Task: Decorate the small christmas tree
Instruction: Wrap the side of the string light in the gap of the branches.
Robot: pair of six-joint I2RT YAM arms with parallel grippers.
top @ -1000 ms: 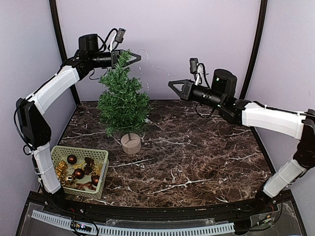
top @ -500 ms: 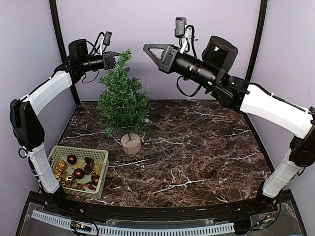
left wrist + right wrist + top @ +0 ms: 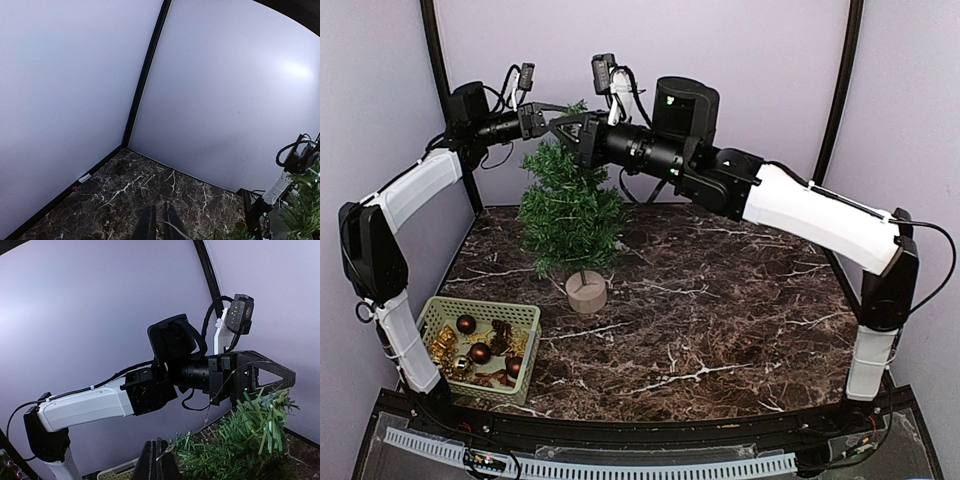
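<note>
Pinched in the pressed-together right gripper (image 3: pixel 157 452), the thin wire (image 3: pixel 206 417) should be draped slackly over the small dark-green bristly christmas tree (image 3: pixel 570 215) standing far-left; the left gripper is shut.

The tree (image 3: pixel 570 210) is coloured dark green, its base (image 3: pixel 586 292) tan. The table (image 3: pixel 740 300) is patterned as dark brown marble, veined in white. The basket (image 3: pixel 480 312) is pale green, and the baubles (image 3: pixel 480 352) in it are dark red and gold. The walls (image 3: pixel 740 60) are tinted pale lilac and edged by black posts (image 3: pixel 442 90). The left arm (image 3: pixel 420 185) and right arm (image 3: pixel 810 215) are clad in white and black. The wire (image 3: pixel 212 407) is seen as pale grey.
</note>
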